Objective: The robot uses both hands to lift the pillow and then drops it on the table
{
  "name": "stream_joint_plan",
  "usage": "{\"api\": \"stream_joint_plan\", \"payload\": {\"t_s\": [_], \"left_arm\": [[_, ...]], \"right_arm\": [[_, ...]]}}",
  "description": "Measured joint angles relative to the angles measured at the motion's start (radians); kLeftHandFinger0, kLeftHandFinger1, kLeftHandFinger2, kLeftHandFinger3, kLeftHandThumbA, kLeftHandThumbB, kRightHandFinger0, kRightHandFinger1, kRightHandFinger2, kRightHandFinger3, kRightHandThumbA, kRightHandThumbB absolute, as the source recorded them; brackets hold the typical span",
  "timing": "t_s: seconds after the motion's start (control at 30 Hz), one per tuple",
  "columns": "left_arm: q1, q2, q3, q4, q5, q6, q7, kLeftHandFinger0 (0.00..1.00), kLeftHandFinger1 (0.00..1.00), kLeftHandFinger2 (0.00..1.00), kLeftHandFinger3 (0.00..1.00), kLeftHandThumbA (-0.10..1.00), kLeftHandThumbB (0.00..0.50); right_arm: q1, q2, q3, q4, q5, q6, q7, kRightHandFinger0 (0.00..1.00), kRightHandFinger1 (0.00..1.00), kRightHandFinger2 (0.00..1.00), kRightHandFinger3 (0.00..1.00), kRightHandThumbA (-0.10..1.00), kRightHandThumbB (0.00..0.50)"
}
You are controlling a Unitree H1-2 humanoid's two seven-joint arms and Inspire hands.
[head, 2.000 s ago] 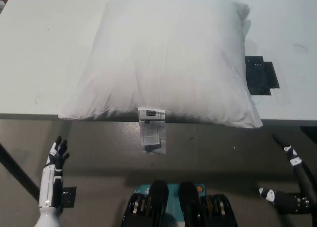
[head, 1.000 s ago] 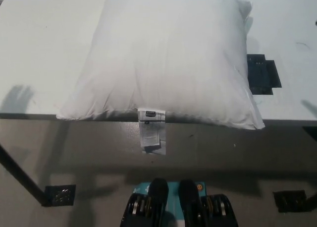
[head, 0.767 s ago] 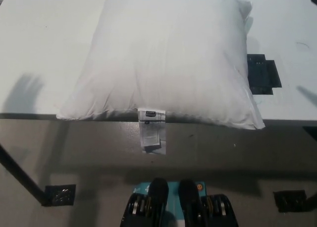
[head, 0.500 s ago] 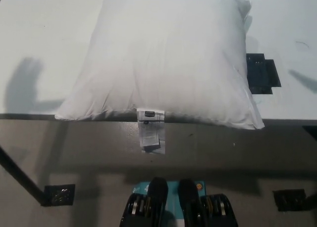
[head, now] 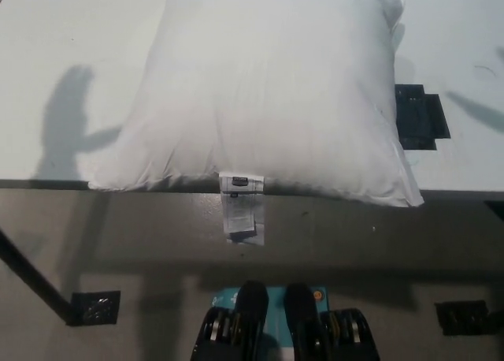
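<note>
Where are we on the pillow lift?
Nothing done yet: the pillow lies flat on the table, its tag hanging over the near edge. Neither hand is in view; only shadows fall on the table either side. Grasp, lift and drop all remain.

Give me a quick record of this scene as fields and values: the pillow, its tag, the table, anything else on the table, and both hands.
pillow: white, lying flat on the table, near edge at the table's front edge
tag: white, hanging from the pillow's near seam over the table edge
table: white top; shadows on it at both sides of the pillow
black object: flat on the table, beside the pillow's right side
left hand: not in view
right hand: not in view
</note>
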Motion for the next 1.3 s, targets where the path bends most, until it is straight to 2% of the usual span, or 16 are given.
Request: {"api": "stream_joint_plan", "payload": {"t_s": [0.03, 0.1, 0.13, 0.27, 0.3, 0.57, 0.77, 0.8, 0.87, 1.3], "left_arm": [[0.000, -0.015, -0.001, 0.011, -0.006, 0.000, -0.003, 1.00, 1.00, 1.00, 1.00, 1.00, 0.134], [-0.001, -0.041, -0.006, 0.041, -0.016, -0.002, -0.008, 1.00, 1.00, 1.00, 1.00, 1.00, 0.163], [-0.001, -0.050, -0.007, 0.056, -0.020, -0.003, -0.009, 1.00, 1.00, 1.00, 1.00, 1.00, 0.134], [0.000, -0.111, -0.016, 0.128, -0.043, -0.005, -0.019, 1.00, 1.00, 1.00, 1.00, 1.00, 0.104], [0.000, -0.120, -0.021, 0.138, -0.044, -0.005, -0.020, 1.00, 1.00, 1.00, 1.00, 1.00, 0.104], [-0.007, -0.167, -0.061, 0.184, -0.059, -0.001, -0.041, 1.00, 1.00, 1.00, 1.00, 1.00, 0.138], [-0.015, -0.193, -0.079, 0.223, -0.062, 0.003, -0.052, 1.00, 1.00, 1.00, 1.00, 1.00, 0.139], [-0.018, -0.199, -0.077, 0.235, -0.068, 0.003, -0.053, 1.00, 1.00, 1.00, 1.00, 1.00, 0.133], [-0.022, -0.208, -0.073, 0.251, -0.076, 0.003, -0.053, 1.00, 1.00, 1.00, 1.00, 1.00, 0.118], [-0.015, -0.263, -0.070, 0.419, -0.122, -0.017, -0.071, 1.00, 1.00, 1.00, 1.00, 1.00, 0.112]], "right_arm": [[0.000, 0.000, 0.001, 0.012, -0.003, -0.002, -0.004, 1.00, 1.00, 1.00, 1.00, 1.00, 0.318], [0.000, 0.002, 0.001, 0.027, -0.006, -0.006, -0.008, 1.00, 1.00, 1.00, 1.00, 1.00, 0.281], [0.000, 0.003, 0.003, 0.031, -0.008, -0.008, -0.009, 1.00, 1.00, 1.00, 1.00, 1.00, 0.266], [0.003, 0.013, 0.013, 0.048, -0.016, -0.012, -0.012, 1.00, 1.00, 1.00, 1.00, 1.00, 0.235], [0.005, 0.018, 0.017, 0.052, -0.019, -0.013, -0.012, 1.00, 1.00, 1.00, 1.00, 1.00, 0.260], [0.026, 0.042, 0.060, 0.143, -0.061, -0.013, -0.032, 1.00, 1.00, 1.00, 1.00, 1.00, 0.239], [0.035, 0.076, 0.053, 0.212, -0.059, -0.027, -0.048, 1.00, 1.00, 1.00, 1.00, 1.00, 0.236], [0.035, 0.083, 0.050, 0.222, -0.057, -0.031, -0.050, 1.00, 1.00, 1.00, 1.00, 1.00, 0.259], [0.036, 0.098, 0.044, 0.238, -0.049, -0.042, -0.054, 1.00, 1.00, 1.00, 1.00, 1.00, 0.262], [0.070, 0.182, 0.027, 0.333, -0.028, -0.113, -0.090, 1.00, 1.00, 1.00, 1.00, 1.00, 0.214]]}}
